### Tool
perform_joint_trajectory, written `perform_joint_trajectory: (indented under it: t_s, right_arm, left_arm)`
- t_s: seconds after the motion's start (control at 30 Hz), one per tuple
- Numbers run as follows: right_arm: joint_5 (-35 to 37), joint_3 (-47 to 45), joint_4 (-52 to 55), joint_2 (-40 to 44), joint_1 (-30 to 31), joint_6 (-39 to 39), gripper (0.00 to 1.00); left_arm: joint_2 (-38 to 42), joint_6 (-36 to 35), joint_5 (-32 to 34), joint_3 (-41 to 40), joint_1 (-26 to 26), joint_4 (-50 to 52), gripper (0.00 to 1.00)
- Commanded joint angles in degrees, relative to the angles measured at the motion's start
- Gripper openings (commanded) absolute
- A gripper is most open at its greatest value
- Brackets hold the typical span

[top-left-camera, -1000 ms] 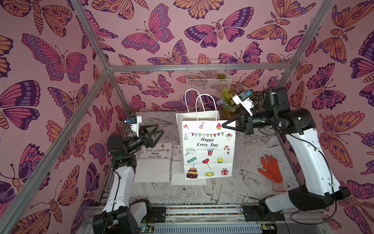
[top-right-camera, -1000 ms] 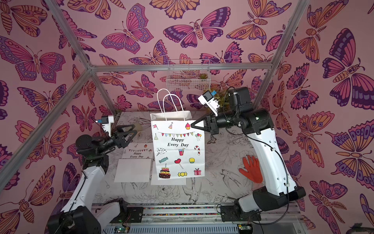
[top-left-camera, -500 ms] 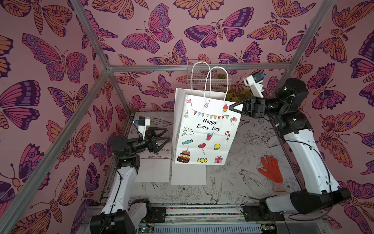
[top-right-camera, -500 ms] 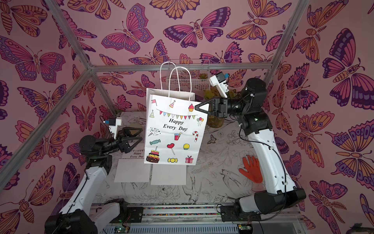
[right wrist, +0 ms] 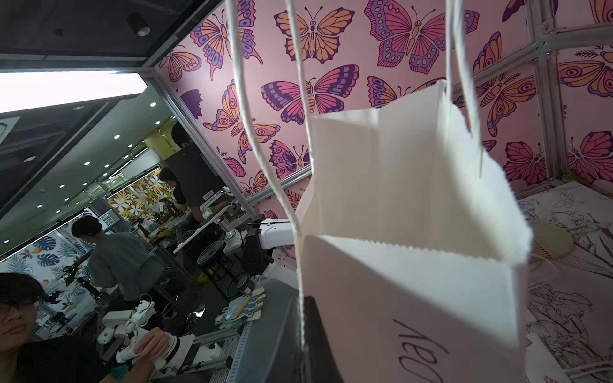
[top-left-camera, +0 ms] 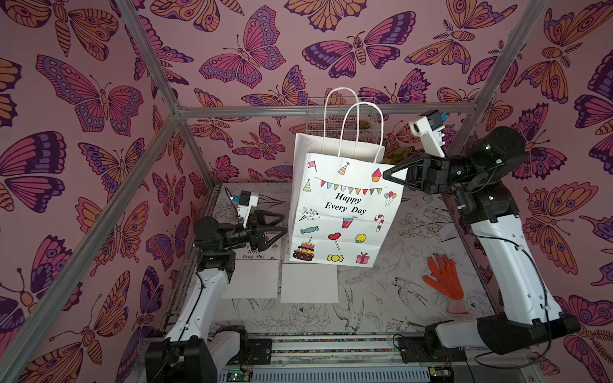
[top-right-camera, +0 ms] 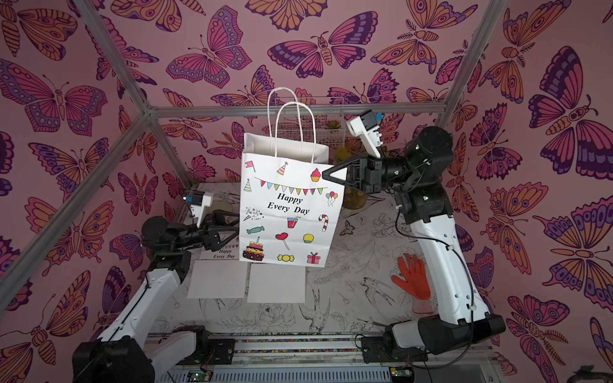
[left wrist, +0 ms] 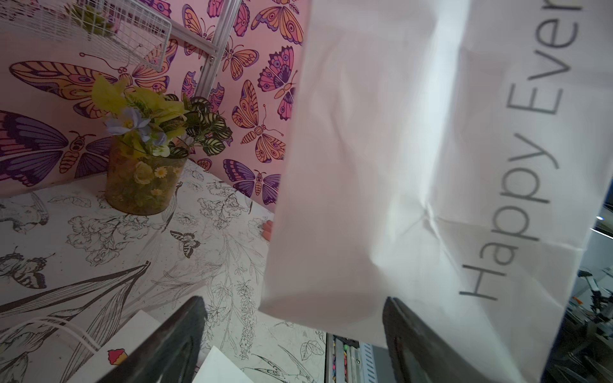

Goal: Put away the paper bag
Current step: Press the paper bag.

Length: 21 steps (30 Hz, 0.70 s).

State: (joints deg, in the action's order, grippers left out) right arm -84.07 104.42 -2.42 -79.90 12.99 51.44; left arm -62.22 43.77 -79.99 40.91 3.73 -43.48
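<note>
1. Position of the bag: the paper bag (top-left-camera: 345,205) hangs in the air above the table (top-left-camera: 398,298), clear of its surface. It is slightly tilted, with the printed face toward the top views. Its mouth is open and both cord handles (right wrist: 243,99) stand up above the rim.
2. Right gripper (top-left-camera: 386,174): the fingers are clenched on the bag's upper corner, at the edge nearest the right arm. A grip on one corner explains the tilt, because the bag turns with the gripper and its free side stands higher.
3. Left gripper (top-left-camera: 284,223): the fingers are spread and hold nothing. They sit just beside the bag's lower side edge, pointing at it. In the left wrist view the bag's bottom corner lies ahead of the gap between the two fingers (left wrist: 179,335). Contact cannot be confirmed.
4. Purpose of this pose, as a judgement: one arm carries the bag while the other lines up to catch the lower part. This would steady the bag or press it flat.
5. Nearby items: two flat bags (top-left-camera: 252,275) lie side by side on the table under the hanging one. This suggests the storage spot. A wire basket (left wrist: 99,30) on the back wall is another candidate.
6. Also present: an orange glove (top-left-camera: 442,277) near the right arm and a plant pot (left wrist: 142,185) at the back. Both are well apart from the bag.
7. Risk: thin paper held at one corner may tear or swing.
</note>
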Motion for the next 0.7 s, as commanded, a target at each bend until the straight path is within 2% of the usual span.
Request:
perform_joint_trajectory:
  t_s: [0.0, 0.23, 0.4, 0.67]
  right_arm:
    - [-0.8, 0.2, -2.6, 2.1, 0.1, 0.7, 0.0]
    - [-0.5, 0.3, -2.5, 2.8, 1.2, 0.4, 0.0]
    - [-0.4, -0.1, -2.4, 2.5, 1.6, 0.2, 0.0]
    - [-0.1, -1.2, -2.3, 2.9, 1.6, 0.1, 0.0]
  left_arm:
    - [1.2, -3.3, 2.7, 1.0, 0.5, 1.3, 0.87]
    - [0.8, -3.7, 3.2, 1.5, 0.7, 2.1, 0.87]
    - [2.5, -4.5, 0.3, 2.6, -3.5, 2.1, 0.88]
    - [3.7, -4.5, -2.0, 3.3, -5.9, 2.0, 0.88]
